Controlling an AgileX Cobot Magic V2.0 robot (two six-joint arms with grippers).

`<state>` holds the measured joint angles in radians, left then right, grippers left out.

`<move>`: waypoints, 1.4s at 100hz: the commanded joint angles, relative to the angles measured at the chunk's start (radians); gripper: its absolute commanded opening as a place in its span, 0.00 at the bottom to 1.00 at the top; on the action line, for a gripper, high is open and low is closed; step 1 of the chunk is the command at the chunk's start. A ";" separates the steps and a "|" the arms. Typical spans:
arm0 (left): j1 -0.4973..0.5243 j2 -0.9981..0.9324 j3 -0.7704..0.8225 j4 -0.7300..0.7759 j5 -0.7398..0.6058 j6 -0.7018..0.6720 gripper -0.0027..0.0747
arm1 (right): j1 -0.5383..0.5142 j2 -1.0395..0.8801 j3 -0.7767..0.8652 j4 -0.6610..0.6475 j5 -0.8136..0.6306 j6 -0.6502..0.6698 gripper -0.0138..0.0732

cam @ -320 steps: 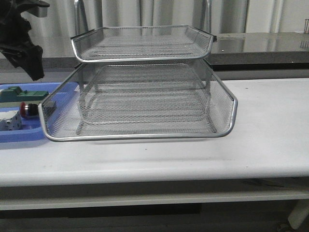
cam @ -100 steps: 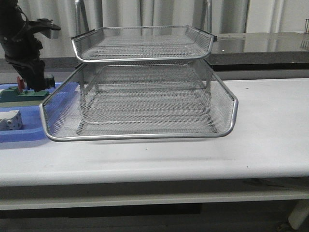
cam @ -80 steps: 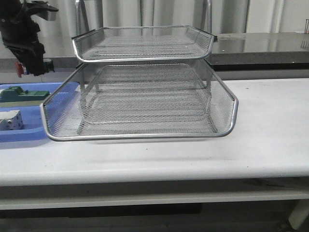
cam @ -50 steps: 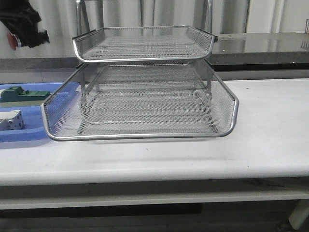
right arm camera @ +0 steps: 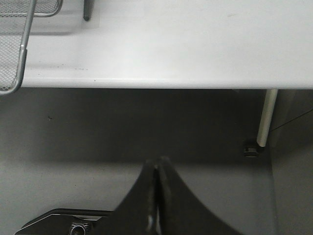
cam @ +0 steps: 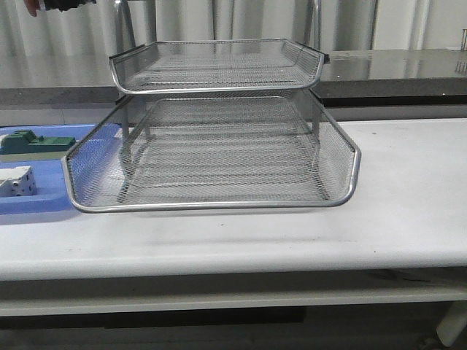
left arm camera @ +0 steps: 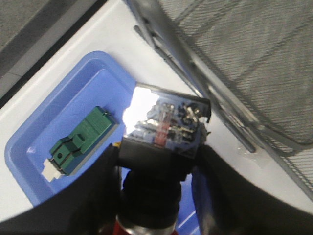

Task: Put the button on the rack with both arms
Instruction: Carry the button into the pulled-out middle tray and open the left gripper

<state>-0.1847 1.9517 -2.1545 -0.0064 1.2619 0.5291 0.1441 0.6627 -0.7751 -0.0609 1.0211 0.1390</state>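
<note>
White tabletop (cam: 408, 219) runs across the front view, with grey curtains and a dark counter behind it. At the far left a flat blue tray (cam: 44, 203) lies on the table, holding a green block (cam: 33, 144) toward its back and a white terminal block (cam: 16, 182) nearer the front. High above the tray, at the top left corner of the view, the left gripper (cam: 62, 4) is only partly in frame, with a sliver of red beside it. Its wrist camera shows its fingers (left arm camera: 93, 196) clamped on the button (left arm camera: 164, 142): the black body sits between them, a clear-cased rear block with metal terminals points away, and a trace of red shows at the picture's edge. Tray and green block (left arm camera: 78, 142) lie well below it. Right of the tray stands the wire-mesh rack (cam: 211, 146), its lower tier jutting forward under the upper one. The right gripper (right arm camera: 156, 191) is seen only by its own wrist camera, off the table's edge above the floor, fingers pressed together and gripping nothing.
</note>
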 commanded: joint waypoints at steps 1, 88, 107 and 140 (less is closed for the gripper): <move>-0.037 -0.109 0.035 -0.012 0.009 -0.027 0.17 | -0.005 -0.001 -0.034 -0.010 -0.044 -0.007 0.08; -0.394 -0.160 0.331 -0.044 -0.049 -0.041 0.17 | -0.005 -0.001 -0.034 -0.010 -0.043 -0.007 0.08; -0.424 -0.080 0.331 -0.046 -0.051 -0.041 0.17 | -0.005 -0.001 -0.034 -0.010 -0.043 -0.007 0.08; -0.451 -0.016 0.331 -0.049 -0.056 -0.035 0.18 | -0.005 -0.001 -0.034 -0.010 -0.043 -0.007 0.08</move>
<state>-0.6281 1.9860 -1.7965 -0.0404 1.2331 0.4976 0.1441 0.6627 -0.7751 -0.0609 1.0231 0.1390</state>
